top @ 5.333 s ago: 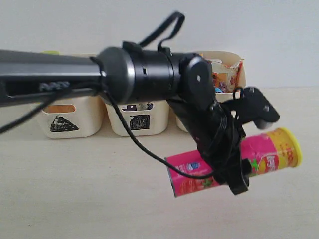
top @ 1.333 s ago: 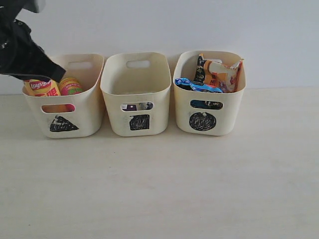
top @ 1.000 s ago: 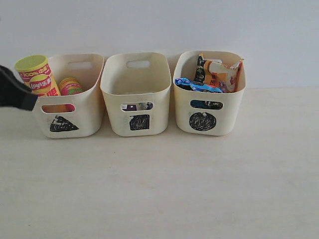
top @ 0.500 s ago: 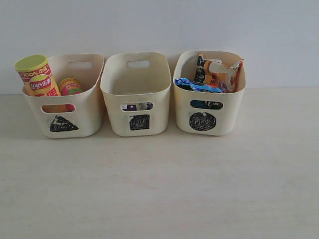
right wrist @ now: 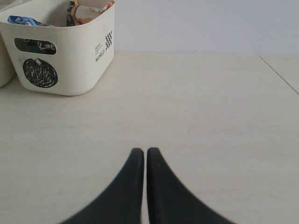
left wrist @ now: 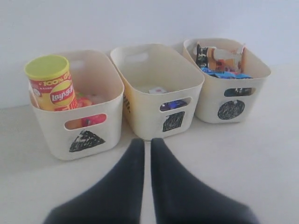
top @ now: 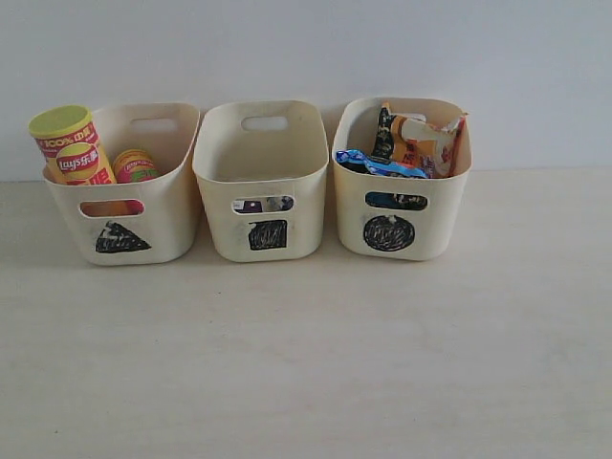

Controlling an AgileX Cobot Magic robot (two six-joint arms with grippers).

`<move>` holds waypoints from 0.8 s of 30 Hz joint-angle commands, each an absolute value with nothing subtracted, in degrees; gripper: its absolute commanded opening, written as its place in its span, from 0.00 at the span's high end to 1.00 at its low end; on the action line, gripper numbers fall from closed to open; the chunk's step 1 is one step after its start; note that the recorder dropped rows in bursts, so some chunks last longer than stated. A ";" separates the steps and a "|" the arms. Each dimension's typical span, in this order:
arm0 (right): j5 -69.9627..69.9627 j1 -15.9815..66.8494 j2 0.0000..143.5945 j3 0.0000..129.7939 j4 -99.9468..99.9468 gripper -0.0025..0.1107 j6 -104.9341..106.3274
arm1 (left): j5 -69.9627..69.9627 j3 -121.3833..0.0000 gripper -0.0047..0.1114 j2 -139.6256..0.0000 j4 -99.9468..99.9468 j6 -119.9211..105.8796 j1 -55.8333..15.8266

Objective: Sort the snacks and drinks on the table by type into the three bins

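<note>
Three cream bins stand in a row at the back of the table [top: 306, 363]. The triangle bin [top: 120, 239] holds the yellow chip tube [top: 72, 143] upright and the pink tube [top: 136, 164] lying low beside it. In the square bin [top: 266, 234] the drink cartons [top: 263, 204] show through the handle slot. The circle bin [top: 397, 234] holds the blue-white packet [top: 378, 164] and the orange-black packet [top: 421, 139]. My left gripper [left wrist: 147, 142] is shut and empty, in front of the bins. My right gripper [right wrist: 145, 151] is shut and empty over bare table. Neither arm shows in the exterior view.
A pale wall rises right behind the bins. In the right wrist view a table edge or seam [right wrist: 280, 74] runs off at the far side, away from the circle bin [right wrist: 60, 56].
The left arm, which carried the pink tube and was over the triangle bin, has drawn off to the left out of the exterior view. The pink tube now lies in that bin.
</note>
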State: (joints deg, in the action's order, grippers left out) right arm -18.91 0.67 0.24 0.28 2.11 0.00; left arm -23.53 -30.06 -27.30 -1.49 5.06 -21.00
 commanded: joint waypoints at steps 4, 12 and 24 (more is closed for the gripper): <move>-18.44 0.53 0.00 0.00 2.04 0.98 0.00 | -18.75 -21.91 0.92 -17.13 -1.11 5.14 -16.08; -18.44 0.53 0.00 0.00 2.04 0.98 0.00 | -13.48 -13.72 0.92 -9.26 -1.11 4.99 -9.84; -18.44 0.53 0.00 0.00 2.04 0.98 0.00 | -10.27 -4.92 0.92 0.00 -1.11 4.32 -8.33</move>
